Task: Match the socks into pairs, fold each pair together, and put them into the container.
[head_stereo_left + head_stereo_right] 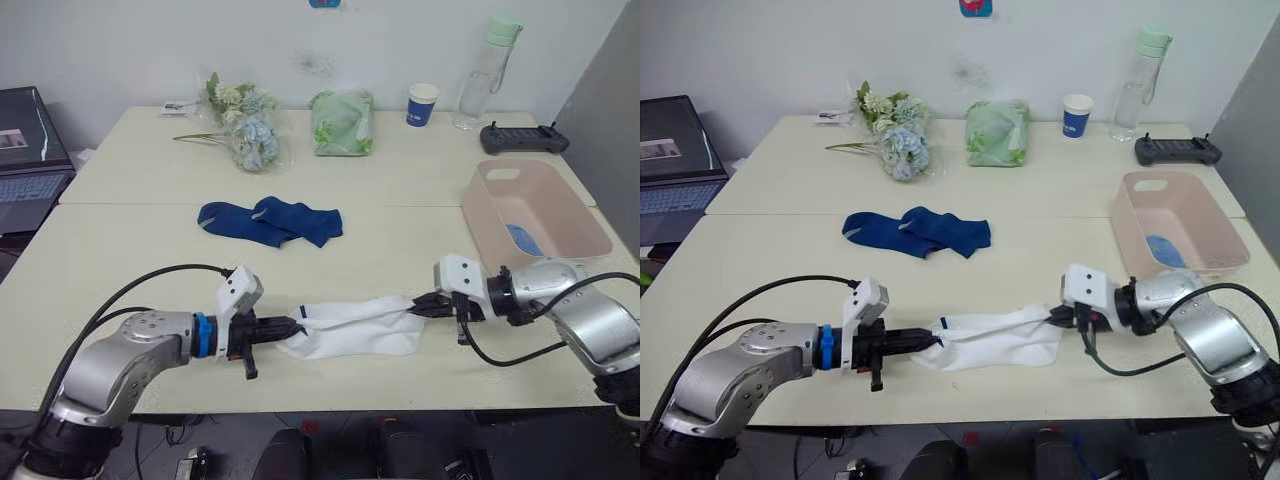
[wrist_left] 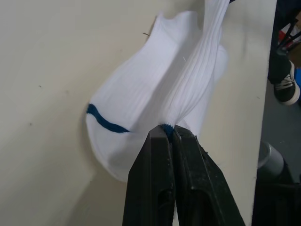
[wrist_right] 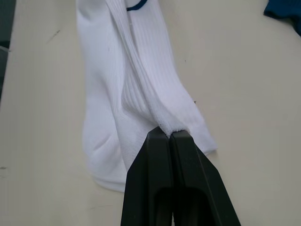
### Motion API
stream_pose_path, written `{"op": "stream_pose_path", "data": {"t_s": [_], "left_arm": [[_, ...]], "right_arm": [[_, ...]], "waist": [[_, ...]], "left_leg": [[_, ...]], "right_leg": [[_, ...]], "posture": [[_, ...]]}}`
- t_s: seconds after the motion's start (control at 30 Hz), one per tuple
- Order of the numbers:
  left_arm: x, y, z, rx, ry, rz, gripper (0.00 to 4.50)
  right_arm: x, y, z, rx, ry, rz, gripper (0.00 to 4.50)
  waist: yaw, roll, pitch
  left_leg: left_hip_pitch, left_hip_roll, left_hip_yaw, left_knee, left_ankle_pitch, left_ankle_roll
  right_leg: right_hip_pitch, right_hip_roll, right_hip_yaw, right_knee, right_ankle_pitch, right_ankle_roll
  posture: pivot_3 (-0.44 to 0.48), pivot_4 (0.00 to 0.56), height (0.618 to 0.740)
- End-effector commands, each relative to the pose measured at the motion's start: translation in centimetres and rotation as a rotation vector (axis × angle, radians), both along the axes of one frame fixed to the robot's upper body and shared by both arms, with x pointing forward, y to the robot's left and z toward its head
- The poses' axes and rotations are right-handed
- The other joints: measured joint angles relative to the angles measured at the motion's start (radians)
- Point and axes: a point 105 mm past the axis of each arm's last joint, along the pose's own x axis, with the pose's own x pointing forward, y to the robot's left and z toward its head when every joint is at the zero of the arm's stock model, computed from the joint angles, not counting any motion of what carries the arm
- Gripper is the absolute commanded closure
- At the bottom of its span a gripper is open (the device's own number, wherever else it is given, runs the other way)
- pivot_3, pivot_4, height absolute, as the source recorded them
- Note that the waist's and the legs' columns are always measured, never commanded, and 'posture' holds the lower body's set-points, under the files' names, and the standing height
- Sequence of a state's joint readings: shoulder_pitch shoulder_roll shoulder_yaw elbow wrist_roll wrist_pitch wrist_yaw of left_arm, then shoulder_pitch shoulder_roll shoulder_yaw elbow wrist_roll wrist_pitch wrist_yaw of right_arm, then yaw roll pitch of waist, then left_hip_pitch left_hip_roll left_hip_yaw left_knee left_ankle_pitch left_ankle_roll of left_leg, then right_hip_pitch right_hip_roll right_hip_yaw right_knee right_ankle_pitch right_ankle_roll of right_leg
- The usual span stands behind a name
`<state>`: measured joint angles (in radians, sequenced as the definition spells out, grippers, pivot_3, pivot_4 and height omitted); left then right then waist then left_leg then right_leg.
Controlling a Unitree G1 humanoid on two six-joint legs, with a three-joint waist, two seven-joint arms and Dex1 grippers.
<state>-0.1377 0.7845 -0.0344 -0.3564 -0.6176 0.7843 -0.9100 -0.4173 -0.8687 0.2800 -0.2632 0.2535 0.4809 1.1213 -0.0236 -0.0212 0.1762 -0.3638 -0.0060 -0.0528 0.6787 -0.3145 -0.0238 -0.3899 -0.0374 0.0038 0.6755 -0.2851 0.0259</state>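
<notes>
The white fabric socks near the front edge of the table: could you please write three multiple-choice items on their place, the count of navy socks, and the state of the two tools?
1. Where do the white fabric socks with a dark blue mark lie?
A. in the pale pink plastic tub
B. on the table between the two tools
C. beside the bunch of flowers

2. How many navy blue fabric socks lie mid-table?
A. two
B. four
C. none

3. How do the tools stand?
A. both open above the socks
B. left shut, right open
C. both shut on the white socks

Answers: 1 B, as they stretch from the left tool to the right tool, outside the tub. 2 A, as two overlapping navy socks show. 3 C, as each wrist view shows black fingers pinching white fabric.
</notes>
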Motion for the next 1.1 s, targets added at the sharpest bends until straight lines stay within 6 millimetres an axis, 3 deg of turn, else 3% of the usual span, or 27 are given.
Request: {"op": "stream_pose_path", "data": {"t_s": [0.03,0.1,0.2,0.33,0.43,0.53,0.67,0.87,1.07,1.1], "left_arm": [[0.7,0.3,0.3,0.009,-0.020,0.029,4.50],[0.8,0.5,0.5,0.000,-0.015,0.037,4.50],[1.4,0.7,0.9,-0.016,-0.017,0.069,3.80],[1.6,1.0,1.7,-0.070,-0.024,0.099,2.46],[2.0,2.4,2.3,-0.066,-0.068,0.145,1.50],[2.5,3.3,3.3,-0.101,-0.112,0.192,1.46],[2.0,2.8,2.8,-0.062,-0.150,0.137,1.46],[1.1,0.7,2.1,-0.021,-0.203,0.015,1.46],[1.1,0.7,0.9,0.087,-0.269,-0.065,1.46],[1.1,0.8,0.9,0.088,-0.274,-0.066,1.65]], "right_arm": [[0.7,0.4,0.5,0.006,-0.063,0.003,4.48],[1.0,0.6,0.6,0.022,-0.069,-0.005,4.48],[1.3,0.8,0.7,0.036,-0.082,-0.016,3.82],[1.9,0.5,1.6,0.083,-0.113,-0.067,2.36],[2.1,-0.6,2.7,0.144,-0.118,-0.141,1.34],[1.6,-1.5,2.8,0.198,-0.074,-0.198,0.27],[0.4,-2.0,1.8,0.195,-0.026,-0.212,0.27],[0.2,-1.7,0.9,0.180,-0.024,-0.221,0.27],[0.2,-1.5,-0.3,0.154,-0.018,-0.230,0.27],[0.3,-1.4,-0.4,0.158,-0.018,-0.231,0.22]], "waist": [[0.000,0.000,0.000],[0.000,0.000,0.000],[0.000,0.000,0.000],[0.000,0.000,0.000],[0.000,0.000,0.000],[0.001,0.000,0.000],[0.003,0.000,0.000],[0.003,0.000,0.000],[0.003,0.000,0.000],[0.003,0.000,0.000]], "left_leg": [[0.000,0.000,0.000,0.000,0.000,0.000],[0.000,0.000,0.000,0.000,0.000,0.000],[0.000,0.000,0.000,0.000,0.000,0.000],[0.000,0.000,0.000,0.000,0.000,0.000],[0.000,0.000,0.000,0.000,0.000,0.000],[0.000,0.000,0.000,0.000,0.000,0.000],[0.000,0.000,0.000,0.000,0.000,0.000],[0.000,0.000,0.001,0.000,0.000,0.000],[0.000,0.000,0.001,0.000,0.000,0.000],[0.000,0.000,0.001,0.000,0.000,0.000]], "right_leg": [[0.000,0.000,0.000,0.000,0.000,0.000],[0.000,0.000,0.000,0.000,0.000,0.000],[0.000,0.000,0.000,0.000,0.000,0.000],[0.000,0.000,0.000,0.000,0.000,0.000],[0.000,0.000,0.000,0.001,0.000,0.000],[0.000,-0.001,0.000,0.000,0.000,0.000],[0.000,-0.001,0.000,0.000,0.000,0.000],[0.000,-0.001,0.001,0.001,0.000,0.000],[0.000,-0.001,0.001,0.000,0.000,0.000],[0.000,0.000,0.001,0.000,0.000,0.000]], "posture": [[0.000,0.150,0.740],[0.000,0.150,0.740],[0.000,0.150,0.740],[0.000,0.150,0.740],[0.000,0.150,0.740],[0.000,0.150,0.740],[0.000,0.150,0.740],[0.000,0.150,0.740],[0.000,0.150,0.740],[0.000,0.150,0.740]]}}
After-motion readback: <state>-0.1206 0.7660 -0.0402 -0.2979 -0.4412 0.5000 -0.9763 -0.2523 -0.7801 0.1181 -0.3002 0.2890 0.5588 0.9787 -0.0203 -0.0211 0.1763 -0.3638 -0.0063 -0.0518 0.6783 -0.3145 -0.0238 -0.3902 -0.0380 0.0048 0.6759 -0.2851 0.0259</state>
